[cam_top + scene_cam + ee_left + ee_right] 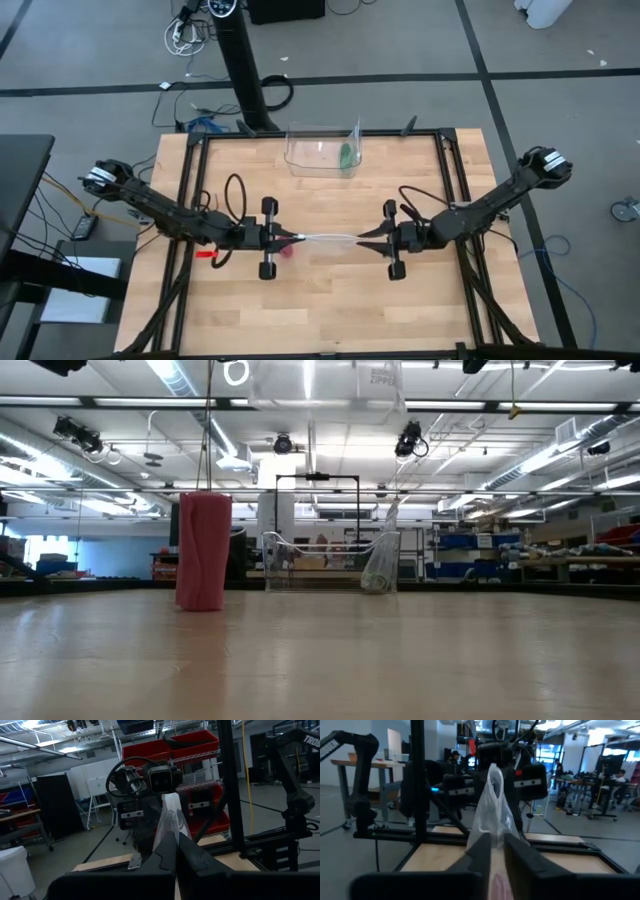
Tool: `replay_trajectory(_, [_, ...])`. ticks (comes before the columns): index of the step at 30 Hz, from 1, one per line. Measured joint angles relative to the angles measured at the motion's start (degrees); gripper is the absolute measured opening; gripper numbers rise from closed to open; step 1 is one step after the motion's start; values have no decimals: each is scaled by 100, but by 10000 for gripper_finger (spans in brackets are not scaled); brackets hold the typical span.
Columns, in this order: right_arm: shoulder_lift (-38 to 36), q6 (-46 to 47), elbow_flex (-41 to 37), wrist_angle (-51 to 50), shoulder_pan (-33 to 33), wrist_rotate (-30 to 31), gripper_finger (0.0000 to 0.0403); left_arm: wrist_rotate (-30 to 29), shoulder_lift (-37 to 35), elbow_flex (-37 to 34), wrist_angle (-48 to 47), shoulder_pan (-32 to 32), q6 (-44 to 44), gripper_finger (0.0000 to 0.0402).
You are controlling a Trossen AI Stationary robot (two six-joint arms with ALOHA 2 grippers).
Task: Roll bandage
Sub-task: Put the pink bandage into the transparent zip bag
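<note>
Pale matt wood table (330,320); clear glossy plastic bag (325,239); soft pink cloth bandage (203,551)

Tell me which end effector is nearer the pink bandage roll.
Left. The left end effector is right beside the bandage roll; the right end effector is farther across, at the plastic bag's other end.

The bandage (203,552) is magenta-pink, the surface (330,310) pale wood-grain, the plastic piece (325,238) clear, both pincers dark.

A pink bandage roll (203,552) was seen standing upright on the wooden table (320,660) (left of centre), and a clear plastic container (330,563) was set farther back.
</note>
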Motion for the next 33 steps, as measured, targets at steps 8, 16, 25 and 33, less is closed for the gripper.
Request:
replay_trajectory(8, [82,-58,4,238,-99,113,4,-209,91,0,-211,2,-57,0])
replay_trajectory(16, [591,266,498,-359,-518,-430,2,-274,453,0,-161,52,-279,0])
replay_trajectory(25, [1194,288,1392,-1214,-873,-979,1,-280,485,0,-167,55,-308,1])
replay_trajectory(33, [1478,251,1859,-1673,-1195,-1439,0,-230,485,0,-192,55,-332,1])
